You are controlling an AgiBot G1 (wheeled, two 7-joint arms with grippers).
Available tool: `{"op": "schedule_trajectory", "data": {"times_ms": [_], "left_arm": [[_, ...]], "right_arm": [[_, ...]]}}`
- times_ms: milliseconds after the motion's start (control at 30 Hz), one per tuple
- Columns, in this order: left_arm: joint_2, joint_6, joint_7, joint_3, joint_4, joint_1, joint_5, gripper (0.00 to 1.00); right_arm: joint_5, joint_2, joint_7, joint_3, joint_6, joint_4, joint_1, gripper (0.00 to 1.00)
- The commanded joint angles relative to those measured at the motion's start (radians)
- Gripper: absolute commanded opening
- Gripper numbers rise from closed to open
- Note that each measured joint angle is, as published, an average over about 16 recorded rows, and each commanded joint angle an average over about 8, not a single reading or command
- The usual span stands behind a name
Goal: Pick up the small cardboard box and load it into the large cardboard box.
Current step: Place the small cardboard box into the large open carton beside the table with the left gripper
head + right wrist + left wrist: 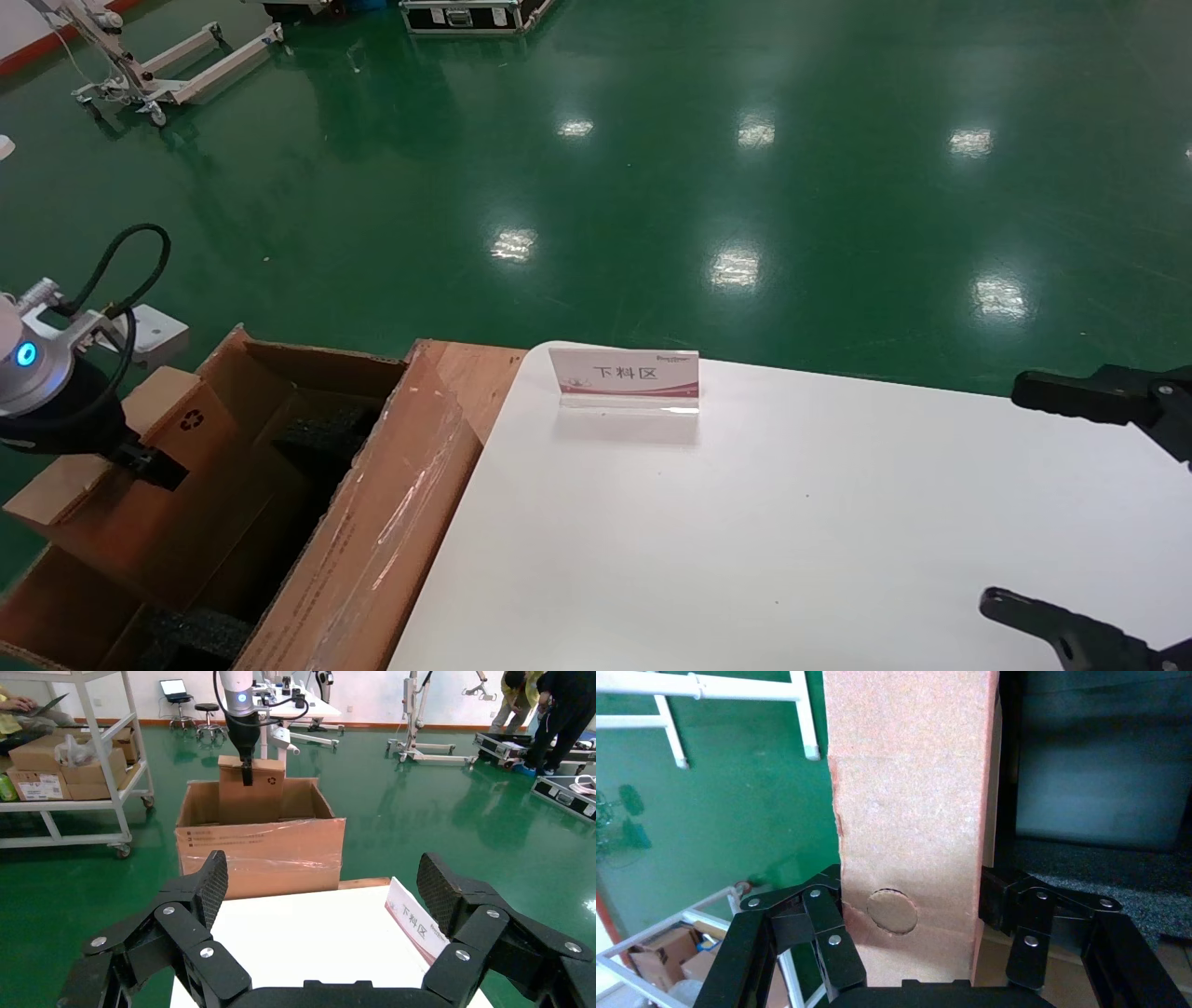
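**Small box over the carton, not yet let go**

The large cardboard box (372, 522), a long brown carton with glossy tape and black foam, stands left of the white table (792, 531). The left gripper (912, 934) clamps the small cardboard box (158, 438) partly inside it, seemingly unseated; release remains. The right gripper (320, 896) hovers wide open, empty, over the table.

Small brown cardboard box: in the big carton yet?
Partly: small brown cardboard box, clamped by left gripper, stands inside the long brown carton, top above rim.

The left gripper (149, 463) hides part of the small cardboard box (140, 466). The large cardboard box (372, 531) runs off the bottom edge.
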Motion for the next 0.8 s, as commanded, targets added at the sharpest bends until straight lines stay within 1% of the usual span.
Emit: {"op": "schedule_trajectory", "data": {"times_ms": [33, 367, 800], "left_arm": [[0.005, -0.007, -0.005, 0.003, 0.004, 0.013, 0.001, 0.00], [0.017, -0.047, -0.013, 0.011, 0.032, 0.063, 0.009, 0.00], [0.041, -0.096, 0.001, 0.007, 0.093, 0.093, 0.019, 0.00]], "right_arm": [[0.000, 0.000, 0.000, 0.000, 0.000, 0.000, 0.000, 1.00], [0.000, 0.000, 0.000, -0.001, 0.000, 0.000, 0.000, 1.00], [0.001, 0.001, -0.001, -0.001, 0.001, 0.000, 0.000, 1.00]]}}
